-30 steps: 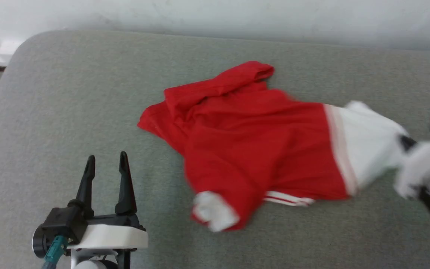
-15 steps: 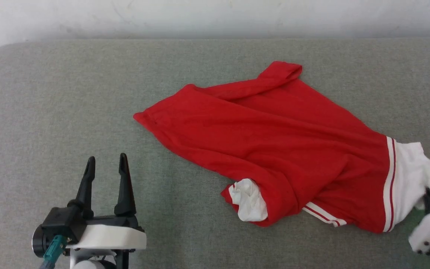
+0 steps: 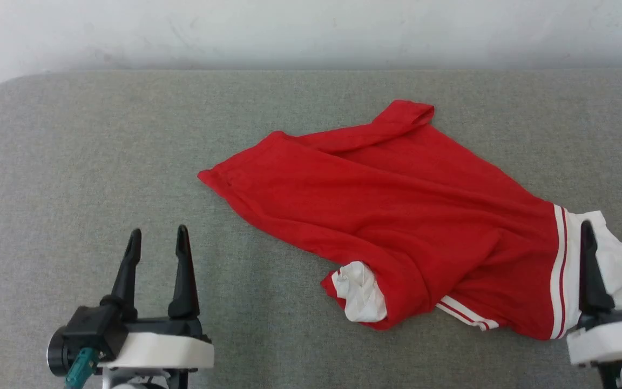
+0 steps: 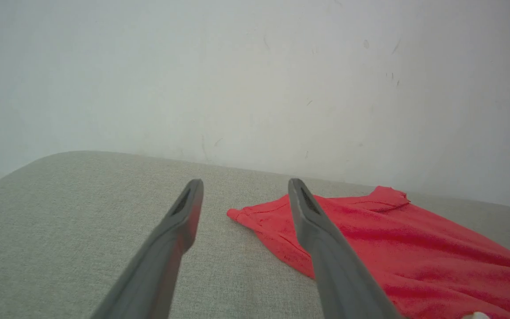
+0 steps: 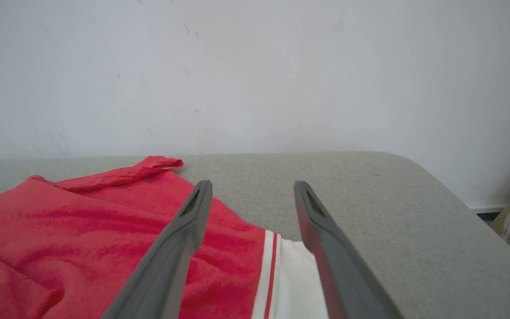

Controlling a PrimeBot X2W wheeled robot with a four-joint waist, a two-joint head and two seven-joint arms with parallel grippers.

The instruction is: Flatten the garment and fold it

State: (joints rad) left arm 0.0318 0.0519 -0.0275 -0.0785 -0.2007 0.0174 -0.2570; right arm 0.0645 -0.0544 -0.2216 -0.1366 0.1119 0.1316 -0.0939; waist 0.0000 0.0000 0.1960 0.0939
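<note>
my right gripper (image 3: 610, 227) is spread above the red t-shirt (image 3: 397, 216) at its white sleeve (image 3: 616, 262); my left gripper (image 3: 159, 233), spread too, sits well apart; a one-sided pull could bunch the folded-under sleeve (image 3: 362, 292).

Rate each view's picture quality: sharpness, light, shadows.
Head view: sharp, soft even light, no glare; the bright red soft-fabric T-shirt throws hardly any shadow on the grey padded surface; the right tool has one finger slightly smeared. Left wrist view: the left tool looks soft near the lens, the shirt clearer. Right wrist view: likewise, wall evenly lit.
</note>
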